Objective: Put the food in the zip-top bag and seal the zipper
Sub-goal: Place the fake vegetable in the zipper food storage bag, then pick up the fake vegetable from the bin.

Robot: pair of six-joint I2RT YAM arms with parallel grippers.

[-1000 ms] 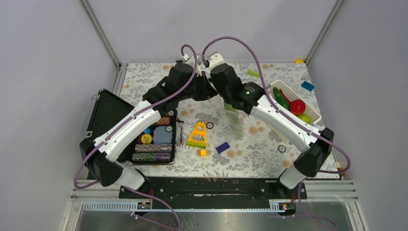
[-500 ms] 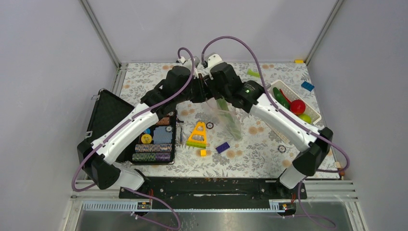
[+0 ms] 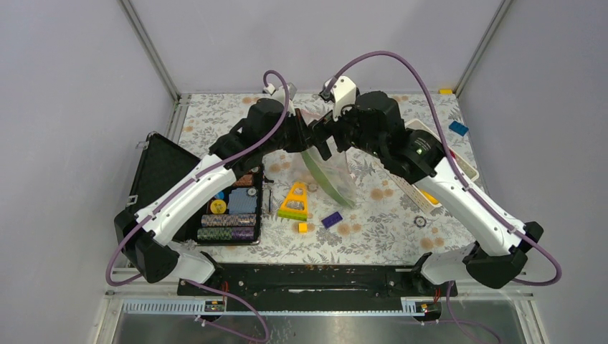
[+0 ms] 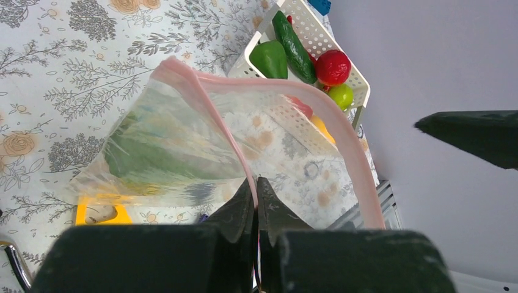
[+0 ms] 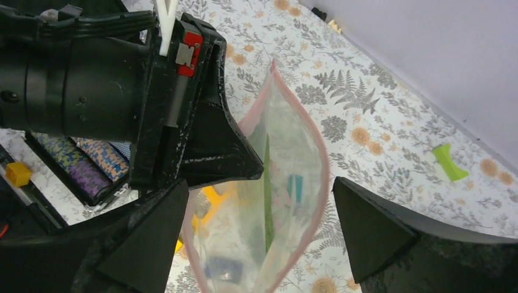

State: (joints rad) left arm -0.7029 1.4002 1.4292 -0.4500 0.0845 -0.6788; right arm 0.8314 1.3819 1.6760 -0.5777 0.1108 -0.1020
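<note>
The clear zip-top bag (image 3: 333, 175) hangs open over the middle of the table, with a long green piece of food (image 5: 267, 195) inside. My left gripper (image 4: 255, 182) is shut on the pink zipper (image 4: 351, 152) at one side of the mouth. My right gripper (image 5: 259, 235) stands wide open above the bag's mouth, its fingers on either side of it and touching nothing. More food lies in the white basket (image 4: 357, 76): a green pepper (image 4: 269, 58), a cucumber (image 4: 293, 39), a red fruit (image 4: 333, 66) and a lime-green one (image 4: 341, 96). In the top view the right arm covers most of the basket (image 3: 412, 188).
A yellow triangular toy (image 3: 295, 201), a blue brick (image 3: 331, 219) and a small yellow brick (image 3: 302, 227) lie just below the bag. An open black case of chips (image 3: 229, 208) sits at the left. Another blue brick (image 3: 458, 127) lies at the far right.
My right gripper has opened wide, and its arm has swung right over the basket. The left gripper has kept its hold on the zipper, and the bag still hangs in about the same place.
</note>
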